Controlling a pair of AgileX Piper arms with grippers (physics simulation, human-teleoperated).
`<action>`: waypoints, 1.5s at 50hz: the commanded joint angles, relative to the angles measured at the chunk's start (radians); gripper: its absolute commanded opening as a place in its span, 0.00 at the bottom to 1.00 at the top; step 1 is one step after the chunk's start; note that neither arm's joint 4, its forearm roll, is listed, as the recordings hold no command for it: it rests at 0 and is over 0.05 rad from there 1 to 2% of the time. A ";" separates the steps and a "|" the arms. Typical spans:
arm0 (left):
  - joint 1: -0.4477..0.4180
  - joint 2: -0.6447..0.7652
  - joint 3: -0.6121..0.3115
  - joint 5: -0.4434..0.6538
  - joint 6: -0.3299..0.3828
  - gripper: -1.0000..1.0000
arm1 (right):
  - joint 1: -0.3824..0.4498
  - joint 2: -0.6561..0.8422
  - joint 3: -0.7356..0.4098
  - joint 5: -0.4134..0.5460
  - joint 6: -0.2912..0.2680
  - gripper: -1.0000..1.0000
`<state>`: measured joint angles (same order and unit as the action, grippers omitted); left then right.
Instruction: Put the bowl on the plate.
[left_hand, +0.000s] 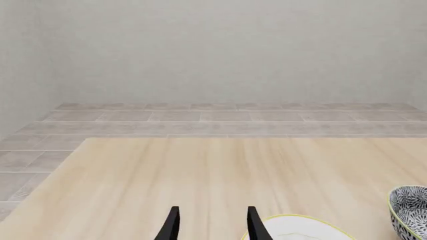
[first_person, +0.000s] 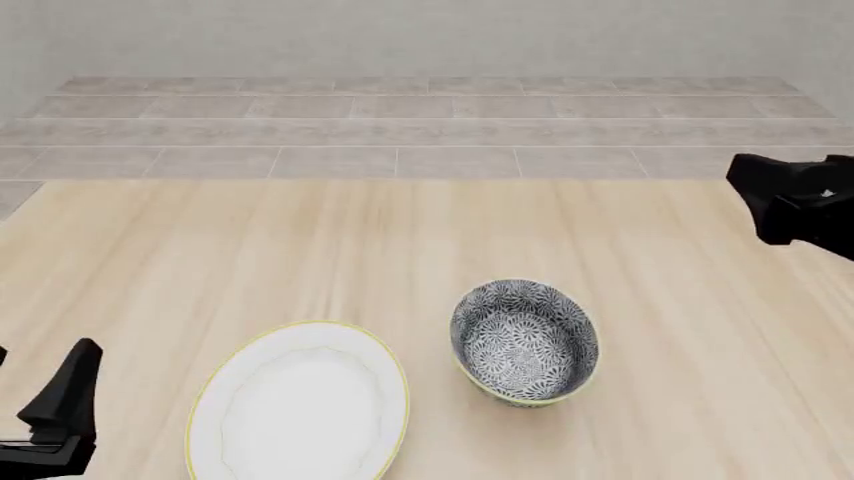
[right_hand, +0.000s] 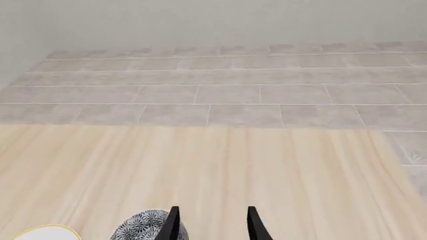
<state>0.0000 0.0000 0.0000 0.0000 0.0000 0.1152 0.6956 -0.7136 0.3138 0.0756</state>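
Grey floor tiles (first_person: 400, 120) and a pale wall lie beyond a light wooden surface (first_person: 267, 250) that carries two dishes. The plate (first_person: 300, 405), white with a thin yellow-gold rim, sits at the surface's near edge, somewhat toward its left side. The bowl (first_person: 525, 340), patterned in dark grey and white, stands just beside the plate on its right, near the middle of the surface's width; the two rims are close but apart, and the bowl rests on the wood, not on the plate. The left gripper (left_hand: 212, 225) hangs at the near left corner, its two dark fingers (left_hand: 172, 225) spread with bare wood between them, holding nothing, the plate's rim beside one tip. The right gripper (right_hand: 212, 225) sits high by the right edge, well apart from the bowl in the front view, its fingers likewise spread and empty.
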 joint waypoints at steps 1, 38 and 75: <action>0.000 0.000 0.000 0.000 0.000 1.00 | 0.036 0.095 -0.054 0.015 0.041 1.00; 0.000 0.000 0.000 0.000 0.000 1.00 | 0.213 0.299 -0.082 -0.034 0.158 1.00; 0.000 0.000 0.000 0.000 0.000 1.00 | 0.115 0.306 0.047 -0.065 0.118 1.00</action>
<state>0.0000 0.0000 0.0000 0.0000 0.0000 0.2410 1.0036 -0.6951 0.2585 0.2053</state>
